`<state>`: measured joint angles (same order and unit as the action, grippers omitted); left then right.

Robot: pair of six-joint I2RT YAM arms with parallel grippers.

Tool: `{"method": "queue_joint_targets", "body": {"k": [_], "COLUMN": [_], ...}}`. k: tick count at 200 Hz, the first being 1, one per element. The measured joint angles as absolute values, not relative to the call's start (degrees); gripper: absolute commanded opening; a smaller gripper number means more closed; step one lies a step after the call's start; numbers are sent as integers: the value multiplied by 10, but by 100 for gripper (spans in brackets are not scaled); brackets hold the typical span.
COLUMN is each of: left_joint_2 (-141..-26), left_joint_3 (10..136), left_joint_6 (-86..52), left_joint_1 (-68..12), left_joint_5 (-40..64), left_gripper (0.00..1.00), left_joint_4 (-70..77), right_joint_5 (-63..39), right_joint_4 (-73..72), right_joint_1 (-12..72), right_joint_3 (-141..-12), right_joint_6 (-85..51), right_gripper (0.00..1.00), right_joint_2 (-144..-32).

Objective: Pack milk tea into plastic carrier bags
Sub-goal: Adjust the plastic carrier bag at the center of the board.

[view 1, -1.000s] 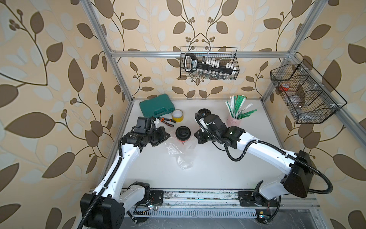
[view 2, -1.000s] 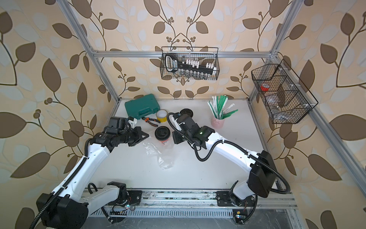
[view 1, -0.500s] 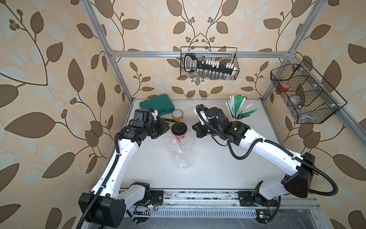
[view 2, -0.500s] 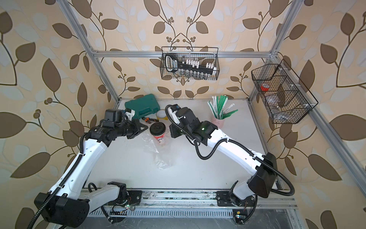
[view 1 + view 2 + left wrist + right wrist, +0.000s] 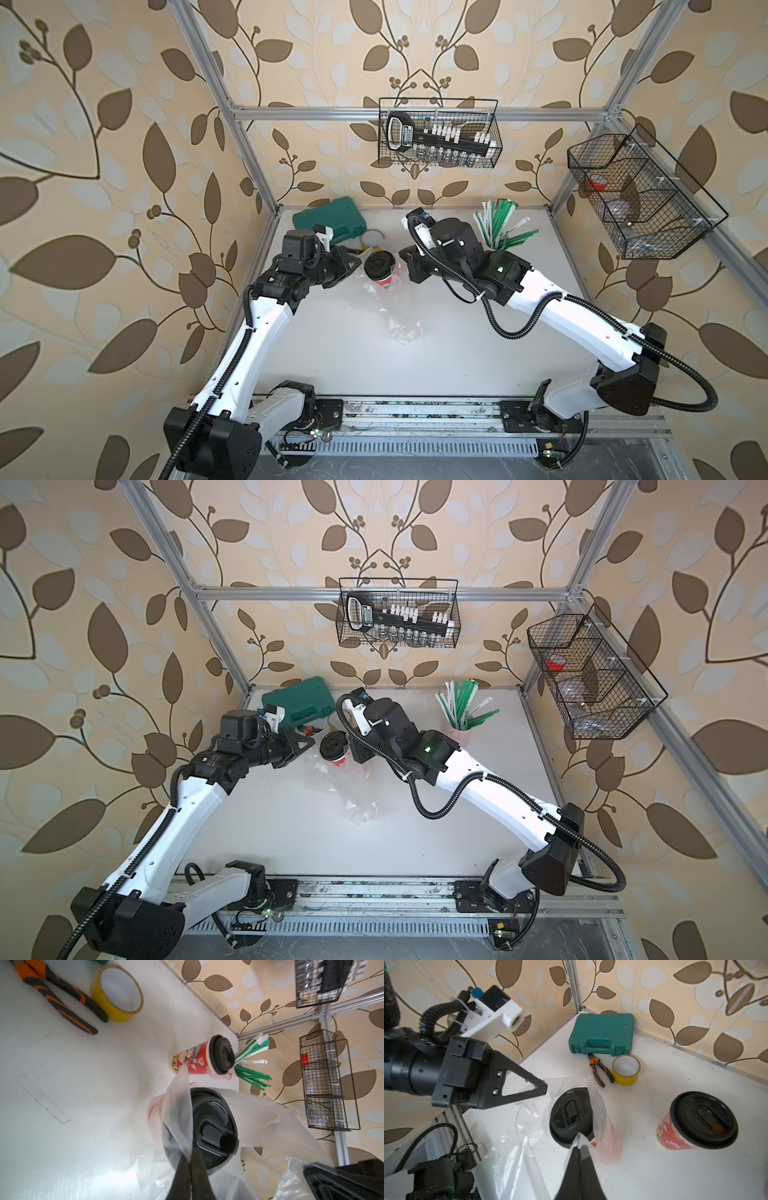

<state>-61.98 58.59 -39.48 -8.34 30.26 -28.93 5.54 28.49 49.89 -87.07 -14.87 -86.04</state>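
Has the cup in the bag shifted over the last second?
Yes. In a top view the bagged cup now sits nearer the yellow tape roll, its lid almost meeting it, where a gap showed before.

Bag [image 5: 508, 1147] thin crinkly clear plastic; lid [image 5: 704, 1120] glossy black plastic; cup [image 5: 667, 1136] wall probably printed paper.

Teal hard-plastic tool case [image 5: 602, 1034] in back corner of white tabletop [image 5: 675, 1167]. Orange-and-black-handled pliers [image 5: 600, 1072] at its front edge, yellow tape roll [image 5: 626, 1076] lying flat just beside. Pink cup of green-and-white straws [image 5: 460, 737] upright near back wall. Long black wire basket [image 5: 490, 124] on back wall, compartmented black wire basket [image 5: 648, 232] on side wall.
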Motion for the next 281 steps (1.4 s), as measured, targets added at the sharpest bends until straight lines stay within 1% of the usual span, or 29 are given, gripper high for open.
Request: {"method": "queue_joint_targets", "body": {"k": [45,94,157,171,179,189,206,216,228,246,255,263,281], "left_joint_2": [-627,-622,-622,-624,-625,-625,-625,-625,-624,-624,-624,-624,-624], "left_joint_3": [578,578,572,570,566,559,549,548,548,548,548,548,548], "left_joint_6": [-392,-390,-390,-390,-390,-391,-391,-391,-391,-391,-391,-391,-391], "left_joint_1": [-83,-83,-83,-83,-83,-83,-83,-83,-83,-83,-83,-83,-83], "left_joint_5": [298,297,296,296,297,297,296,296,296,296,296,296,296], "left_gripper": [0,0,0,0,0,0,0,0,0,0,0,0,0], "left_joint_4": [-288,-281,-283,-278,-276,-273,-274,-276,-276,-276,-276,-276,-276], "right_joint_5": [58,44,35,30,27,25,21,16,9,0,-2,-3,-3], "right_joint_4": [280,236,216,216,217,217,217,218,218,221,222,223,228], "right_joint_1": [472,472,472,472,472,472,472,472,472,472,472,471,462], "right_joint_3": [-819,-781,-766,-757,-753,-749,-747,-747,-747,-748,-749,-749,-749], "right_joint_6": [-147,-132,-112,-112,-112,-113,-109,-108,-105,-106,-103,-106,-105], "right_gripper": [0,0,0,3,7,15,19,25,40,50,59,70,86], "right_joint_2": [-863,-827,-819,-820,-820,-820,-820,-820,-820,-820,-819,-816,-801]}}
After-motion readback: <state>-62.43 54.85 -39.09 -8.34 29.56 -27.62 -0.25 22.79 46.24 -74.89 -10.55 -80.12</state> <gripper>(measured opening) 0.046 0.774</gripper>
